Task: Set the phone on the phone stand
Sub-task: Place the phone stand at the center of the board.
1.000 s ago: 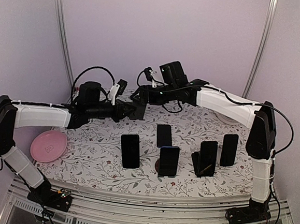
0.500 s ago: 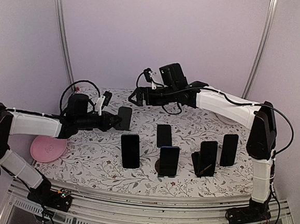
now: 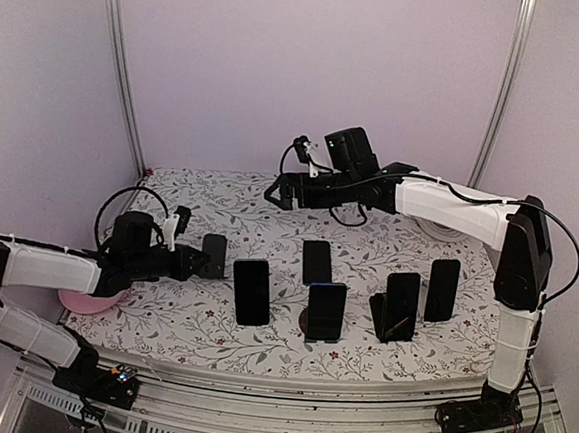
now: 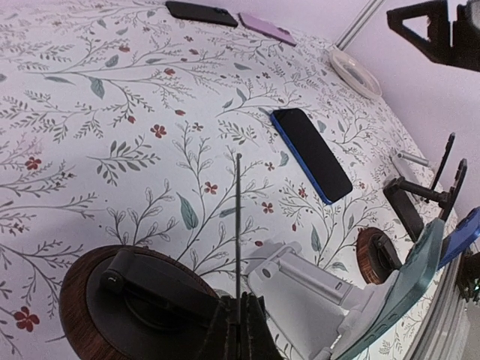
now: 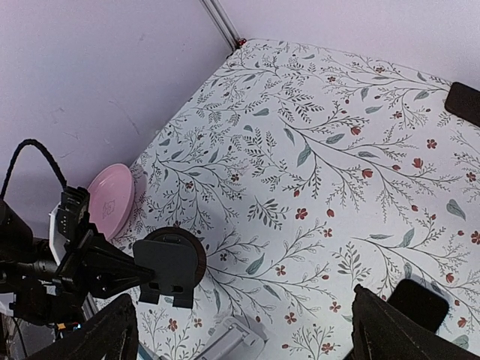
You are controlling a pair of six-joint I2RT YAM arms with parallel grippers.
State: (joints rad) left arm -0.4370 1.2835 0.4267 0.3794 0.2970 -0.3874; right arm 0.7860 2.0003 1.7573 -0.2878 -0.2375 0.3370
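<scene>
We log the left fingers (image 3: 191, 262) clamped on the stand (image 3: 213, 256) by its plate. It has come forward from the back to the near left. No phone sits on it yet; a loose phone (image 3: 317, 261) lies flat on the table (image 3: 190, 331). The right fingers (image 5: 101, 337), now wide apart, have backed off. We judge the handover done and setting the stand down next.

Six-ish phones (image 3: 251, 292), four stands (image 3: 213, 256), two plates (image 5: 111, 201)

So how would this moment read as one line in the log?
left fingers: shut on plate of round stand, upright | right fingers: open, empty, raised | status: not yet released
</scene>
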